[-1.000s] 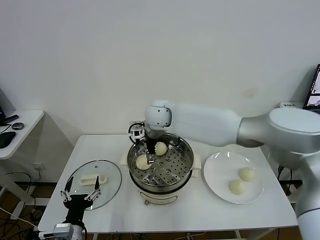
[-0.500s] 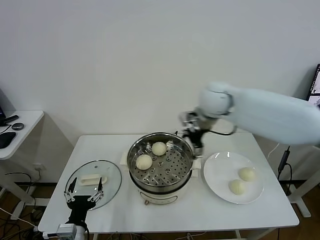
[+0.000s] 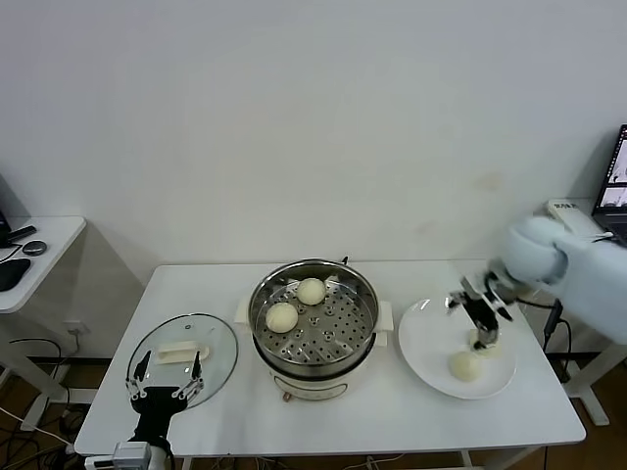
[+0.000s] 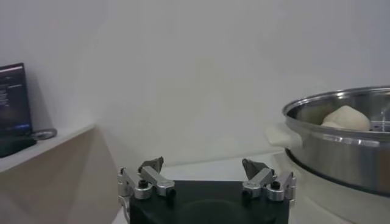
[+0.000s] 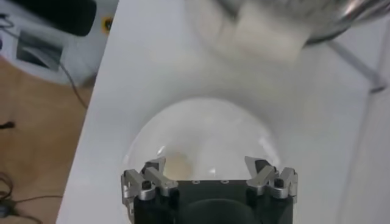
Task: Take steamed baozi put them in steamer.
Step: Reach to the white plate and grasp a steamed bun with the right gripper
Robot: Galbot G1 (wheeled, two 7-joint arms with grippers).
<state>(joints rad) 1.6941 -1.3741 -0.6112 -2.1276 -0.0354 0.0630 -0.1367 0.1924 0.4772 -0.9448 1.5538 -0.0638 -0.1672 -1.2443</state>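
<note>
The steel steamer stands mid-table with two baozi on its perforated tray, one at the back and one on the left. A third baozi lies on the white plate at the right. A fourth baozi is mostly hidden under my right gripper, which hovers open and empty over the plate. In the right wrist view that gripper is above the plate, with one baozi beside a fingertip. My left gripper is parked open at the front left. The left wrist view shows it beside the steamer.
The round glass lid with a white handle lies flat to the left of the steamer, close to my left gripper. A side table with dark objects stands at far left. A dark screen is at the far right.
My right arm has swung from the steamer's left side, across its right rim, to above the plate. It left a second baozi in the steamer. The left arm has barely moved.
</note>
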